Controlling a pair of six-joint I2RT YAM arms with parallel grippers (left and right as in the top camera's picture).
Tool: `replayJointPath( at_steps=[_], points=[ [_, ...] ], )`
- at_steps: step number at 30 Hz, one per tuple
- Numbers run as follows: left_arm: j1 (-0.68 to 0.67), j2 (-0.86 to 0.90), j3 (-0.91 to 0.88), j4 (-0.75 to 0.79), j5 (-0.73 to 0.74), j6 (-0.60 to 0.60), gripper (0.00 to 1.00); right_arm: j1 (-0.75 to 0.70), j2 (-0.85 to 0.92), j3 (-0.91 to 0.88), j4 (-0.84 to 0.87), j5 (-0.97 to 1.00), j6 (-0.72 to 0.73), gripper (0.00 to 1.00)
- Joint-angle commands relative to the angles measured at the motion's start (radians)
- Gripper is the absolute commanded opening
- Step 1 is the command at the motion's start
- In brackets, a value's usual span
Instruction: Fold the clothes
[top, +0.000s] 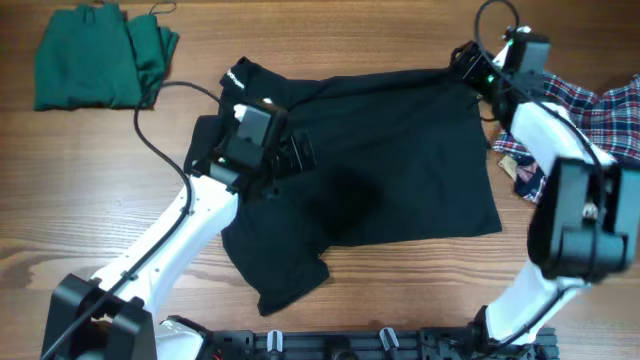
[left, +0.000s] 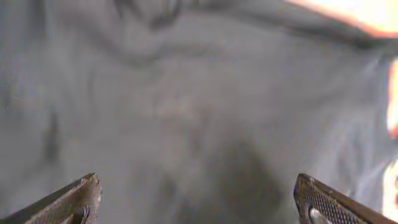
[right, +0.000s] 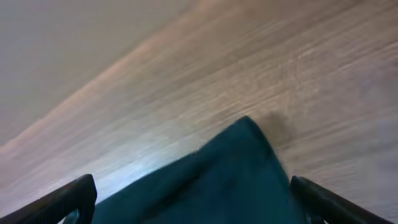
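Observation:
The black shirt (top: 390, 150) lies spread across the middle of the table, bunched at its lower left. My left gripper (top: 292, 155) hovers over the shirt's left part. In the left wrist view its fingers (left: 79, 198) stand wide apart above blurred dark fabric (left: 186, 112), gripping nothing. My right gripper (top: 466, 63) is at the shirt's far right corner. In the right wrist view that corner (right: 236, 174) lies loose on the wood between the open fingers (right: 69, 200). The green garment (top: 95, 55) lies folded at the far left. The plaid shirt (top: 590, 115) lies crumpled at the right edge.
A black cable (top: 150, 130) runs over the wood from the left arm towards the green garment. The right arm's white links (top: 560, 150) pass over the plaid shirt. Arm bases and a black rail (top: 330, 345) line the table's front edge.

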Motion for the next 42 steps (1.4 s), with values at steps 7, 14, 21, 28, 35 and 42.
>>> replayJointPath(
  at_steps=[7, 14, 21, 28, 35, 42],
  points=[
    [0.193, 0.211, 0.009, 0.379, 0.085, 0.020, 0.93, 0.001, -0.081, 0.018, -0.195, -0.126, -0.105, 1.00],
    [0.201, 0.393, 0.124, 0.453, 0.103, 0.019, 0.93, 0.002, -0.079, 0.018, -0.140, -0.126, -0.129, 0.92],
    [0.201, 0.405, 0.148, 0.479, 0.098, -0.024, 0.91, 0.002, -0.030, 0.018, -0.034, -0.126, -0.072, 0.89],
    [0.203, 0.409, 0.148, 0.491, 0.098, -0.136, 0.88, 0.002, 0.003, 0.018, -0.018, -0.126, -0.064, 0.90],
    [0.203, 0.492, 0.150, 0.539, 0.148, -0.221, 0.88, 0.002, 0.003, 0.018, -0.007, -0.126, -0.050, 0.90],
    [0.203, 0.504, 0.150, 0.554, 0.144, -0.222, 0.88, 0.002, 0.004, 0.018, 0.006, -0.126, -0.047, 0.90]
  ],
)
